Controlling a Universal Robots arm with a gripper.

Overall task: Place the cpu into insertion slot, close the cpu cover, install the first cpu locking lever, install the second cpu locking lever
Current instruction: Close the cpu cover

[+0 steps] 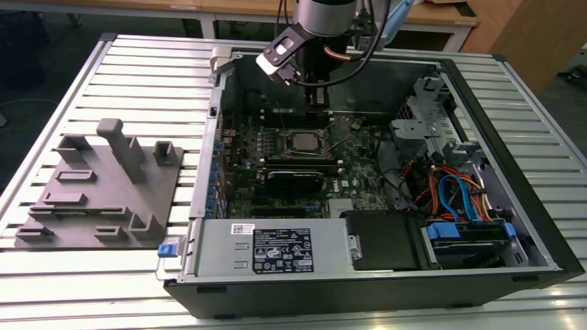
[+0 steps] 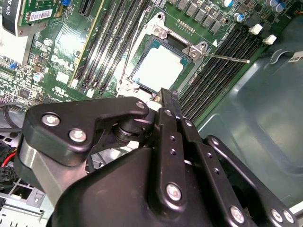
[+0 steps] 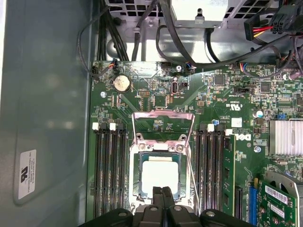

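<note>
The cpu [image 3: 160, 176] lies flat in the insertion slot [image 3: 136, 184] on the green board, its pale metal top showing in both wrist views [image 2: 158, 68]. The cpu cover [image 3: 163, 115] stands swung back off the socket, with bare board seen through its window. A thin locking lever [image 2: 227, 58] sticks out sideways from the socket, unlatched. My gripper [image 3: 163, 191] hovers just over the edge of the socket, fingers pressed together with nothing between them. In the exterior view the gripper [image 1: 317, 103] hangs above the rear of the board, behind the cpu [image 1: 301, 141].
Long black memory slots [image 3: 109, 170] flank the socket on both sides. Black cables [image 3: 142, 38] and the case wall [image 3: 42, 118] lie close by. A grey fixture plate [image 1: 101, 185] sits at the exterior view's left, and drive cables [image 1: 454, 196] at its right.
</note>
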